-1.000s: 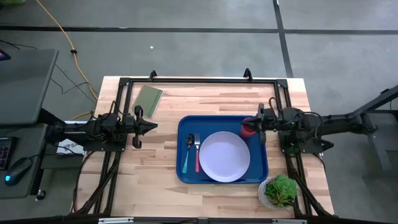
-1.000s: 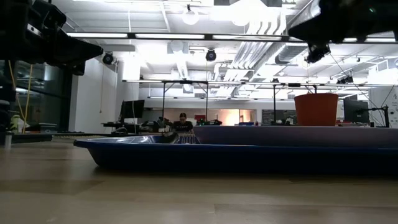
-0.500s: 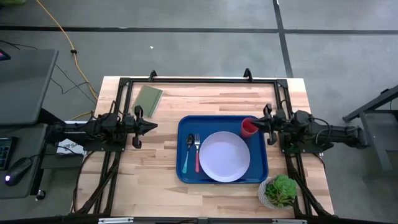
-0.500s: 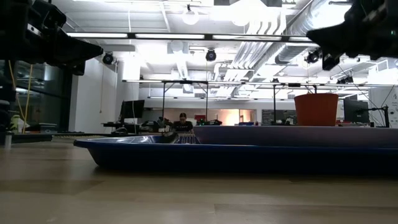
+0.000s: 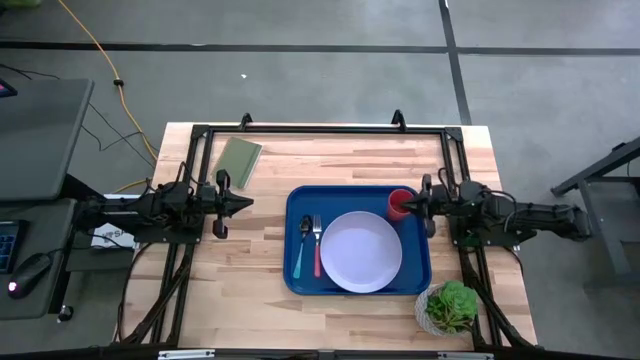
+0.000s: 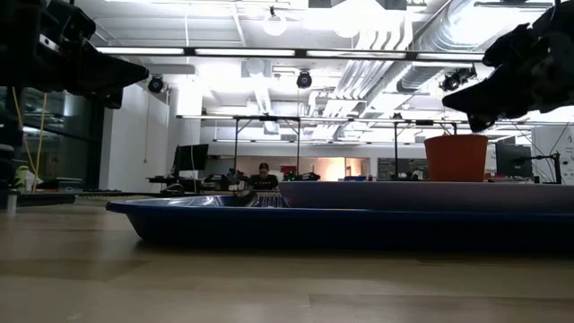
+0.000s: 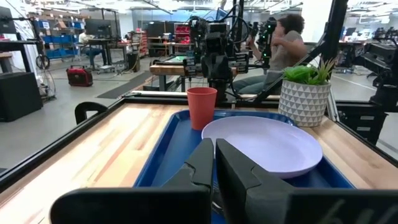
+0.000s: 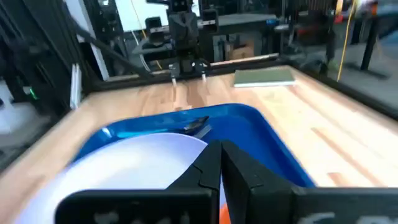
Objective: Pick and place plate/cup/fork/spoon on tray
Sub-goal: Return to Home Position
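Right gripper (image 5: 422, 205) is hanging just beside the cup (image 5: 400, 204), over the right-hand rim of the tray (image 5: 340, 197). Its fingers are pressed together with nothing between them. From table level it sits higher than the cup's lip, so I'd say it isn't touching. Left gripper (image 5: 240, 203) is parked well off on the other side of the table (image 5: 250, 300), closed and empty too.

Everything looks loaded. The plate (image 5: 360, 252) fills the middle of the tray and the cup stands upright, mouth up, in the far right corner right by the plate's edge. The fork (image 5: 318, 245) and spoon (image 5: 300, 250) lie between the plate and the tray's left rim.

So what's left is just getting the arm home. If it were me, I'd pull straight back along the arm's own line and keep that height until the fingers are past the tray rim. No sideways swing, since the cup is close enough to clip and the potted plant (image 5: 448, 307) sits near the same arm.

Fork and spoon are side by side, spoon on the left-arm side. Both long axes run front to back across the table. The tines and bowl point toward the far edge where the green pad (image 5: 238, 160) lies, and the handles point the opposite way. The spoon is angled a touch off the fork.
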You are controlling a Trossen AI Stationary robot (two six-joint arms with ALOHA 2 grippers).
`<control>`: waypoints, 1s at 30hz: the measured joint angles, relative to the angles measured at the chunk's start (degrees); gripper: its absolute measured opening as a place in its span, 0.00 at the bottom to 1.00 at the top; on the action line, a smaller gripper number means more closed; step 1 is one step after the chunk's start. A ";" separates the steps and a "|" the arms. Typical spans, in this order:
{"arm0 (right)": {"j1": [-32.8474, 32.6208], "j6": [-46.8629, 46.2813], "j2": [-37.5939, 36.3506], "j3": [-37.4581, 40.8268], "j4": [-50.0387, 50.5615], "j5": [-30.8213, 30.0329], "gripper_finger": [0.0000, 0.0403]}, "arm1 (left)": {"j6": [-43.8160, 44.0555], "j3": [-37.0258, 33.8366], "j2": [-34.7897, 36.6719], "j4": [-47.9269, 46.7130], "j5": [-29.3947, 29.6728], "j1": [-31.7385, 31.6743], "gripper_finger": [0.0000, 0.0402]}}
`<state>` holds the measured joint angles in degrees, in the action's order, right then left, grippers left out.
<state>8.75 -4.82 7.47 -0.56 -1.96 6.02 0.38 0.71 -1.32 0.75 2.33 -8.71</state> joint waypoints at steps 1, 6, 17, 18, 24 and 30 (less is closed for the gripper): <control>-0.09 -1.83 0.27 0.00 0.10 0.11 0.00 | 0.00 0.00 0.00 0.00 0.00 0.00 0.00; -1.08 -3.74 1.66 0.00 0.04 1.34 0.00 | 0.00 -0.02 0.00 0.00 0.00 0.02 0.00; -1.40 -5.40 3.33 0.00 0.12 0.61 0.00 | 0.01 -0.02 0.00 -0.02 0.00 0.01 0.00; -1.42 -5.45 3.36 0.02 0.12 0.61 0.00 | 0.00 -0.02 0.00 -0.02 -0.01 0.02 0.00; -1.42 -5.64 3.36 0.02 0.12 0.59 0.00 | 0.00 -0.02 0.00 -0.02 0.00 0.00 0.00; -1.40 -5.64 3.36 0.02 0.12 0.59 0.00 | 0.00 -0.02 0.00 -0.02 0.00 0.00 0.00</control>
<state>7.35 -10.46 10.83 -0.54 -1.85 6.61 0.38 0.69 -1.32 0.73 2.33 -8.71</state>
